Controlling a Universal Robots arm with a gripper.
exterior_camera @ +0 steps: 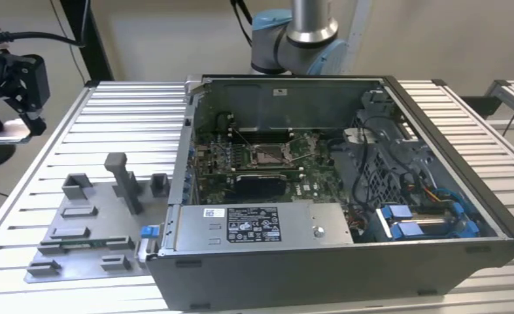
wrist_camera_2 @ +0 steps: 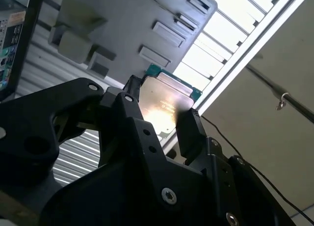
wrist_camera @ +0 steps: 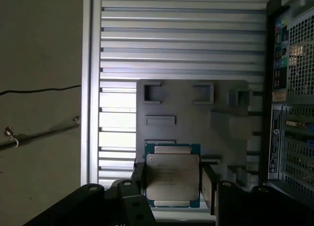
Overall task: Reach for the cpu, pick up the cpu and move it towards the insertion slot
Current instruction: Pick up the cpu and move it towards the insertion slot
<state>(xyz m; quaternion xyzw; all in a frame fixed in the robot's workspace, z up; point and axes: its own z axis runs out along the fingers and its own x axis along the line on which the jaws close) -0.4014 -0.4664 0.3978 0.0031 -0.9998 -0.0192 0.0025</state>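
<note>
The cpu (wrist_camera: 172, 173) is a pale silver square plate on a green backing, and it is clamped between my gripper's (wrist_camera: 172, 185) black fingers (wrist_camera: 138, 179). In the second wrist view the cpu (wrist_camera_2: 165, 104) catches the light between the same gripper (wrist_camera_2: 159, 113). In the exterior view my gripper (exterior_camera: 13, 129) hangs at the far left, beyond the table's edge, with the pale cpu (exterior_camera: 8, 134) at its tips. The insertion slot (exterior_camera: 269, 155), a silver frame with a dark centre, lies on the green board inside the open computer case (exterior_camera: 466, 203), far to the exterior view's right of the gripper.
A grey fixture plate (exterior_camera: 82, 226) with upright blocks lies on the slatted table (exterior_camera: 126, 124) between the gripper and the case. The same fixture plate (wrist_camera: 196, 118) sits below the held cpu. A black rectangular cutout (exterior_camera: 259, 186) lies just below the slot. A robot arm's joint is behind the case.
</note>
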